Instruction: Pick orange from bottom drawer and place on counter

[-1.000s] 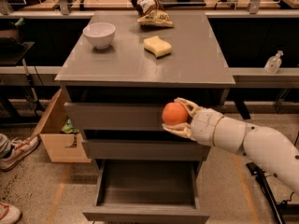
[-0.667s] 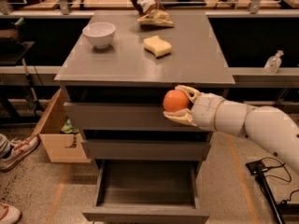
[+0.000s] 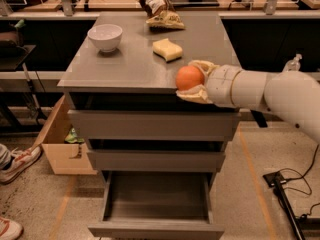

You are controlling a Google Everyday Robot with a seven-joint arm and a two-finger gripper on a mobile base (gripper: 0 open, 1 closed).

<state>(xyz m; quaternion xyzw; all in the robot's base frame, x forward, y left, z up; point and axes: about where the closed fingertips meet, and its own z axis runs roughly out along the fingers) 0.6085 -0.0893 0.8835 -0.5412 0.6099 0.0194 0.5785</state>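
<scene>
fingers (image 3: 196,95) of the robot's cream-coloured two-finger gripper (image 3: 186,79) are clamped on a small round orange fruit (image 3: 189,77), one finger above it and one below. the gripper sits at the front right edge of the broad flat grey table (image 3: 127,66), which is the top of a grey drawer cabinet. the orange hangs right over that front edge at about the height of the surface; whether it touches the table cannot be told. a thick white robot arm (image 3: 272,91) reaches in from the right side.

further back on the table, a pale yellow rectangular sponge (image 3: 167,49) lies near the middle. a round white bowl (image 3: 105,36) stands toward the back left, and a crumpled snack bag (image 3: 162,15) rests at the back edge.

below the table, the upper grey drawer (image 3: 152,125) and the middle grey drawer (image 3: 156,160) are pushed in. the shallow grey bottom drawer (image 3: 157,201) is pulled out toward the camera, well below the orange. an open cardboard box (image 3: 62,146) stands on the floor left of the cabinet, with a white sneaker (image 3: 20,160) beside it.
</scene>
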